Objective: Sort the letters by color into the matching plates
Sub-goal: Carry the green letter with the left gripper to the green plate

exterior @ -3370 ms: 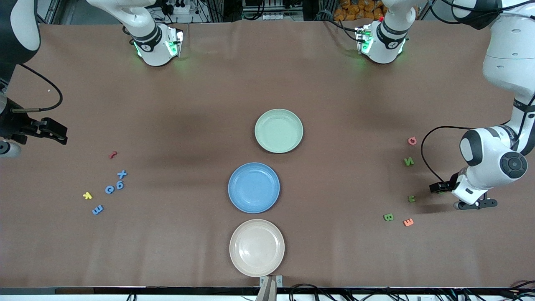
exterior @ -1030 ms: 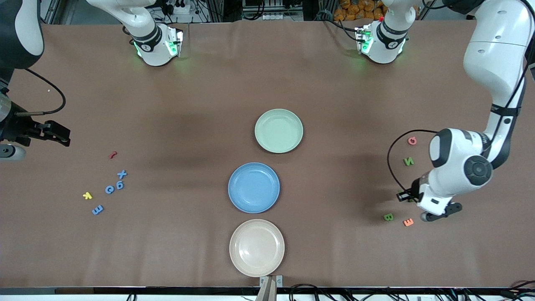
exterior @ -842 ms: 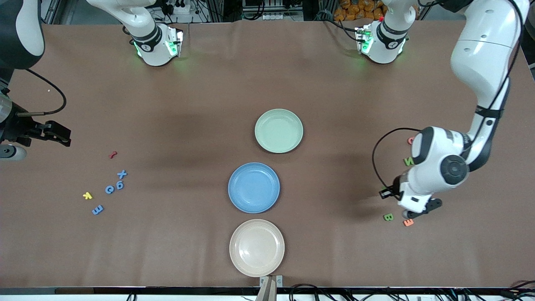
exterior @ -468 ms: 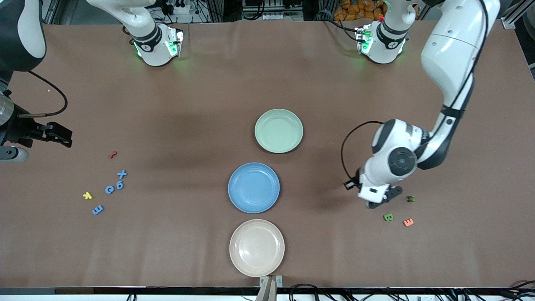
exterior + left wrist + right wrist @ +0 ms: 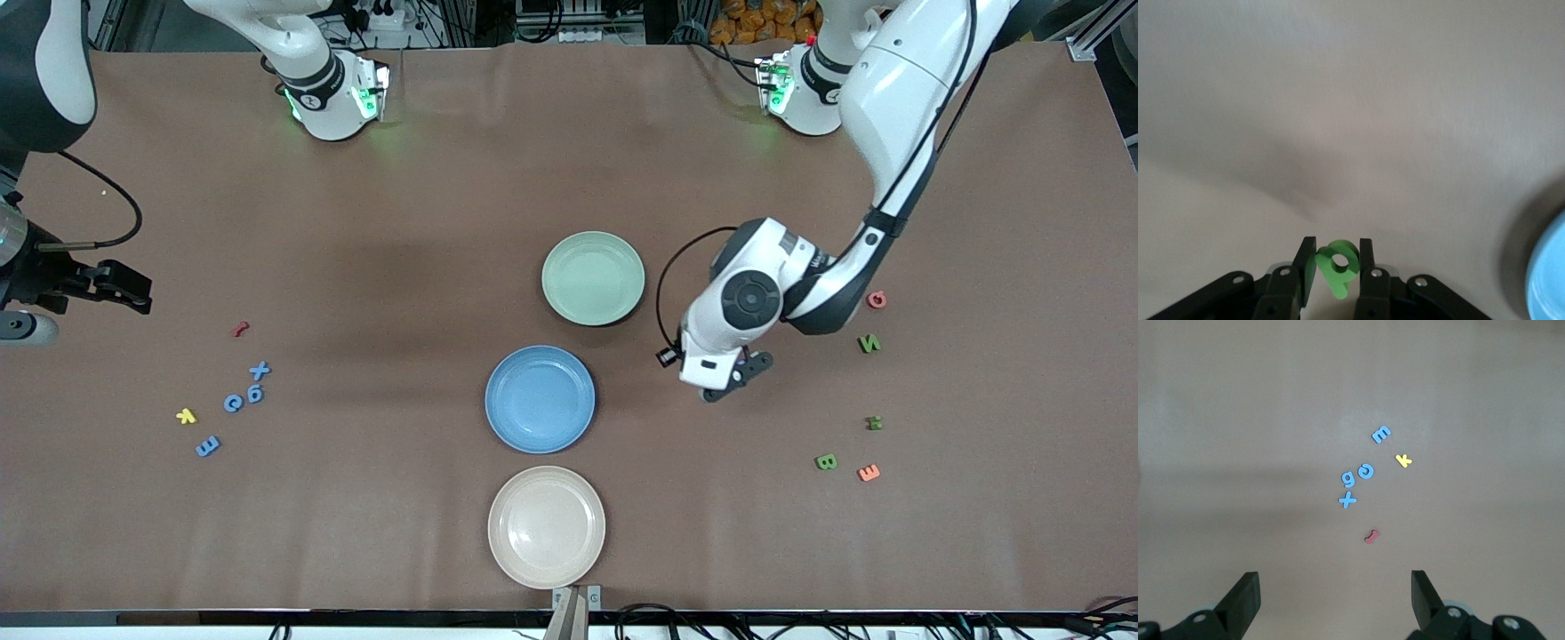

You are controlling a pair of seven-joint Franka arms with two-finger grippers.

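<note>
My left gripper (image 5: 733, 378) hangs over bare table beside the pale green plate (image 5: 593, 277) and the blue plate (image 5: 540, 398), toward the left arm's end. In the left wrist view my left gripper (image 5: 1335, 257) is shut on a small green letter (image 5: 1338, 265), and the blue plate's rim (image 5: 1548, 273) shows at the edge. Three green letters (image 5: 869, 343) (image 5: 875, 423) (image 5: 826, 461) lie at the left arm's end. Several blue letters (image 5: 233, 403) (image 5: 1367, 471) lie at the right arm's end. There my right gripper (image 5: 124, 293) (image 5: 1335, 593) waits, open and holding nothing.
A beige plate (image 5: 546, 526) sits nearest the front camera, in line with the other two. A pink letter (image 5: 877, 300) and an orange one (image 5: 869, 472) lie among the green letters. A yellow letter (image 5: 185, 415) and a red one (image 5: 239, 329) lie by the blue letters.
My left gripper has carried the green letter away from the cluster at the left arm's end toward the plates. The right arm has hardly moved.
</note>
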